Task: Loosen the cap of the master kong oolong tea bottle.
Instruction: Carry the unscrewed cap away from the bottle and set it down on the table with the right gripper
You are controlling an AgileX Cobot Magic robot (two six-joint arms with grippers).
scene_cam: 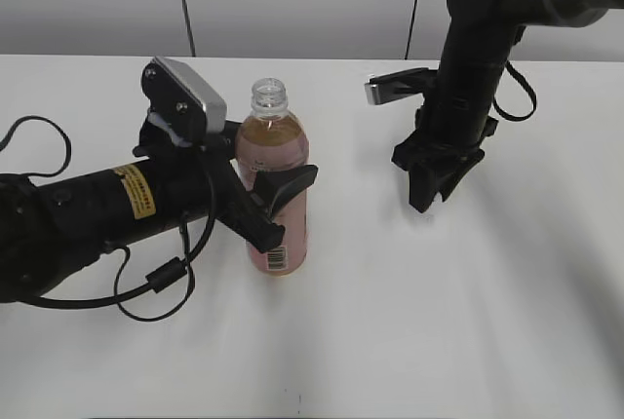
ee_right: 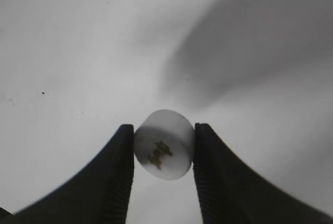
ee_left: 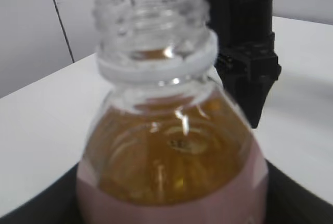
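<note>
The master kong oolong tea bottle (scene_cam: pixel 277 185) stands upright on the white table, with amber tea, a pink label and a bare threaded neck (ee_left: pixel 151 26). My left gripper (scene_cam: pixel 283 200) is shut on the bottle's body, its fingers in view at the bottom edge of the left wrist view. My right gripper (scene_cam: pixel 429 190) points down to the right of the bottle, close above the table. In the right wrist view it (ee_right: pixel 164 148) is shut on the small white cap (ee_right: pixel 164 151), which has a dark mark on top.
The white table (scene_cam: pixel 468 322) stretches around both arms. A black cable (scene_cam: pixel 146 292) hangs in a loop from the left arm. A grey panelled wall (scene_cam: pixel 292 0) stands behind the table's far edge.
</note>
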